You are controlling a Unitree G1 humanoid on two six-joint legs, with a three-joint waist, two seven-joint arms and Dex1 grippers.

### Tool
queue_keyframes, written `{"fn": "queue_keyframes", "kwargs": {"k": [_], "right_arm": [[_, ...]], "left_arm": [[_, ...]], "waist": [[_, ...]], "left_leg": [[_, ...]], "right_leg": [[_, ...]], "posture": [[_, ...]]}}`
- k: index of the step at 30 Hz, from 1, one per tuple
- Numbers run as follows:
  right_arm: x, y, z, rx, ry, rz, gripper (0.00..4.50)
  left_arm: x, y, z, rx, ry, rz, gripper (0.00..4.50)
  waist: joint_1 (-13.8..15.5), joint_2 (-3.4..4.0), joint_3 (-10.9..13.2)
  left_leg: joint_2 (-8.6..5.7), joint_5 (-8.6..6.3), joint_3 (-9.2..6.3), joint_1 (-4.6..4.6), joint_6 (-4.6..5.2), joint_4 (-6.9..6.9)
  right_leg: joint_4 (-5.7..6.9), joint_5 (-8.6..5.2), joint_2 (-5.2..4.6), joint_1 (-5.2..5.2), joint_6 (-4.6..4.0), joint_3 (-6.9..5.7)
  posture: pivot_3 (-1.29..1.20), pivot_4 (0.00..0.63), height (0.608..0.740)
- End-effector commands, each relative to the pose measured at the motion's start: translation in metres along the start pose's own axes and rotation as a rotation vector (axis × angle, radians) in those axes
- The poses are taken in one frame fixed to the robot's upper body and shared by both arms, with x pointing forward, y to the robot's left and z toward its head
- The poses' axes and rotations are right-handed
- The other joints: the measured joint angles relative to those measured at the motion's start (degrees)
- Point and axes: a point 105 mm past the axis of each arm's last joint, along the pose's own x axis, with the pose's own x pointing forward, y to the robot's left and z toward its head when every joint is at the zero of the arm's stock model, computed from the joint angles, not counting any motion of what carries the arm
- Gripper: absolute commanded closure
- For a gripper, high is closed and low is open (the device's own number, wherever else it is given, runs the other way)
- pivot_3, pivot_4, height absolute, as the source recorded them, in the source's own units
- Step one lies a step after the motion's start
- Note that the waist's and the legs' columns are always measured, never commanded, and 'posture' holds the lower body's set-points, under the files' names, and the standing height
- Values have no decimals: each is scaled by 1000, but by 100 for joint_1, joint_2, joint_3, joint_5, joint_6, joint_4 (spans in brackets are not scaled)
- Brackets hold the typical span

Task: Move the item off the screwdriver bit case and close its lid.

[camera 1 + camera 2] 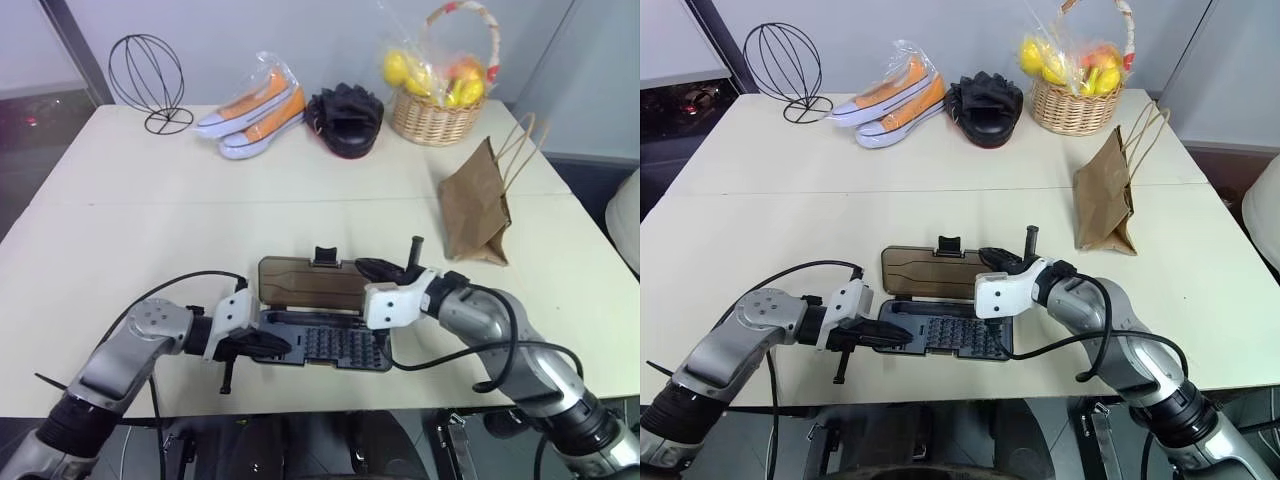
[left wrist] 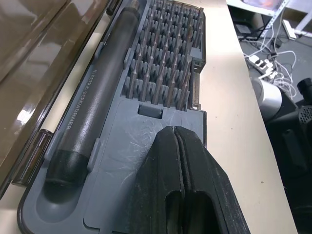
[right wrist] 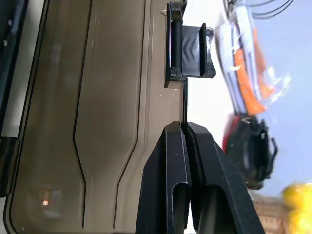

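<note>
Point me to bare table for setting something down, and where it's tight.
Free: the table's left-middle stretch, between the wire stand and the open case; also the centre strip between the shoes and the lid. Tight: around the case, with both pincers on it, and the back edge from shoes to basket. The paper bag takes the right.

Both arms reach in over the near edge of the bench (image 1: pixel 120 230), elbows bent outward, forearms angled toward each other. The left end effector (image 1: pixel 262 345) points across toward the right, tilted slightly downward, its two black fingers pressed together. The right end effector (image 1: pixel 372 268) points forward and leftward, nearly level, its fingers (image 3: pixel 175 161) likewise closed.
</note>
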Motion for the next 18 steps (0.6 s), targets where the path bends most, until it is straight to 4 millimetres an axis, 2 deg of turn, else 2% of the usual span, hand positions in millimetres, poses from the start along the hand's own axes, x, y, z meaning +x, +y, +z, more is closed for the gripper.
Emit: {"fn": "queue_keyframes", "kwargs": {"k": [1,8,11,16,18], "right_arm": [[-14,-31,6,-93,-12,-153,4478],[-19,-27,7,-102,-7,-184,4478],[-18,-25,8,-105,-14,-184,4500],[-16,-25,7,-112,-23,-180,4500],[-15,-23,7,-115,-28,-172,4500]], "left_arm": [[2,-2,-16,-60,45,4,4500],[1,4,-8,-74,6,36,4500],[-5,0,0,-66,-11,21,3609],[-18,-7,24,-73,-70,33,1237],[-26,-10,38,-97,-109,33,1237]], "waist": [[-1,0,0],[9,-1,1],[-6,-5,4],[-14,-11,25],[-14,-16,30]], "left_leg": [[0,0,0,0,0,0],[-1,0,0,-2,0,0],[-1,0,0,-3,0,0],[4,0,0,-7,0,0],[5,0,0,-9,0,-1]], "right_leg": [[0,0,0,0,0,0],[-2,-1,-2,0,2,1],[-3,-1,-3,0,2,1],[-1,-1,-2,-9,2,1],[-1,-2,-2,-10,2,1]], "posture": [[0,150,740],[0,150,740],[0,150,740],[0,150,740],[0,150,740]]}}
